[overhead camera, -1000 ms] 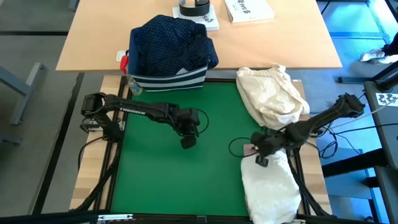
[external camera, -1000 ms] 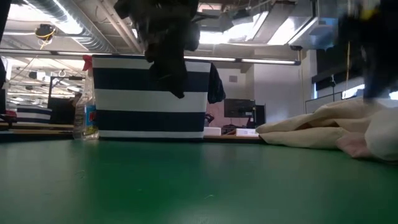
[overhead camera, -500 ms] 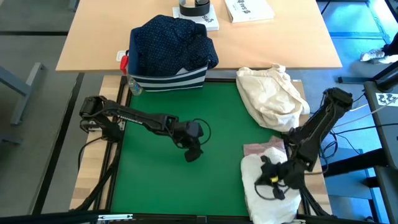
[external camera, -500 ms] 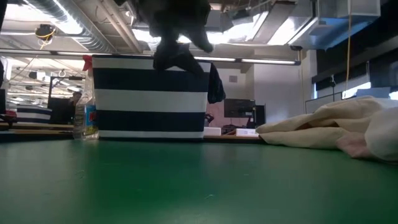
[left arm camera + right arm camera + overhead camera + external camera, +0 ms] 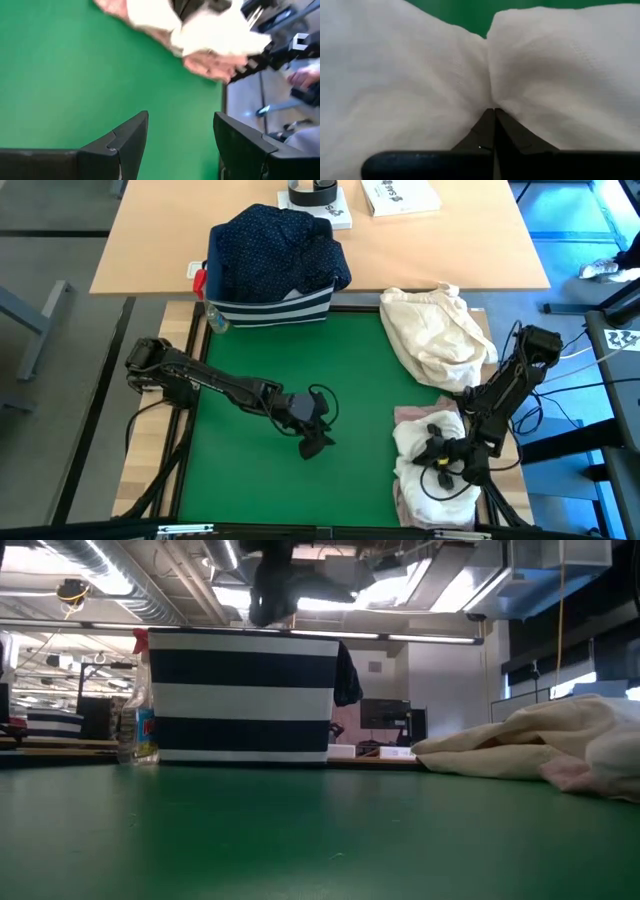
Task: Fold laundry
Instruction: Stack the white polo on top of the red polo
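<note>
Left of the white shirt (image 5: 432,465) the green mat (image 5: 250,480) lies bare up to the striped bin (image 5: 268,308), save the left gripper (image 5: 318,444) mid-mat.

Soft matt white shirt (image 5: 425,442) cloth, smooth matt green table (image 5: 260,480), pale wood desk (image 5: 150,240).

A lab or workshop: exposed ceiling ducts (image 5: 150,580) and strip lights (image 5: 420,637) overhead, monitors (image 5: 385,715) on benches behind, and a green-topped table (image 5: 350,370) on a metal frame.
</note>
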